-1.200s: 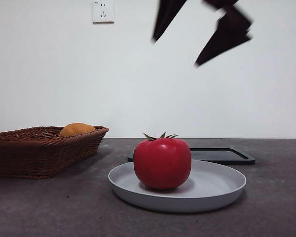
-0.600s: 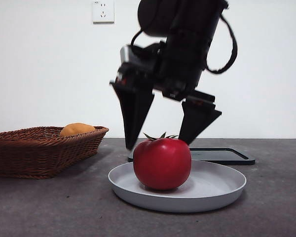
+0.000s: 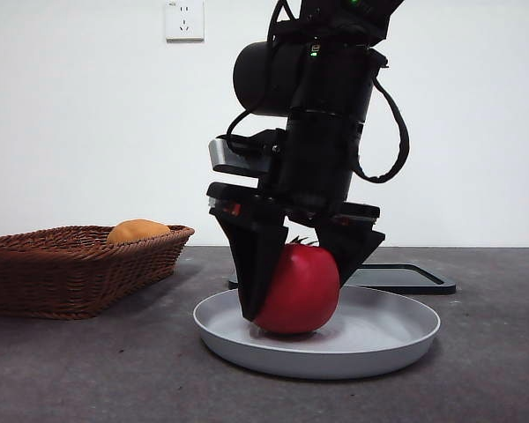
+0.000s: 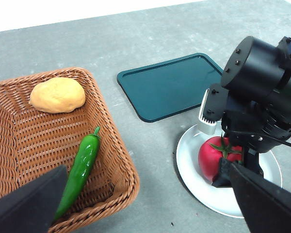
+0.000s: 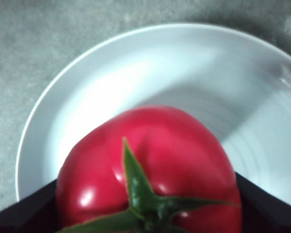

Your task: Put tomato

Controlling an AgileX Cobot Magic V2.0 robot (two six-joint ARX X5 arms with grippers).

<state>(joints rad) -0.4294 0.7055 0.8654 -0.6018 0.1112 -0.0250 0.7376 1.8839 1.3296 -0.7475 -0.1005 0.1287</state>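
Found the right gripper lowered over the tomato, jaws straddling it and pressed to both flanks, stem pointing up between them in the right wrist view. Logged the tomato as resting on the grey plate, not visibly lifted. Saw the left gripper waiting above the wicker basket, jaws spread wide, holding nothing. Noted a green pepper and an orange-yellow lump inside the basket, and a dark tray just behind the plate.

Judged the step in hand as securing the grasp ahead of the lift. Recommended contact at the widest girth, since glossy, rounded skin probably slips under a high pinch. Recommended moderate squeeze only, to avoid bruising. Advised a straight vertical lift clear of the plate rim before any sideways travel. Could not tell the destination from the task wording; marked basket or tray as candidates.
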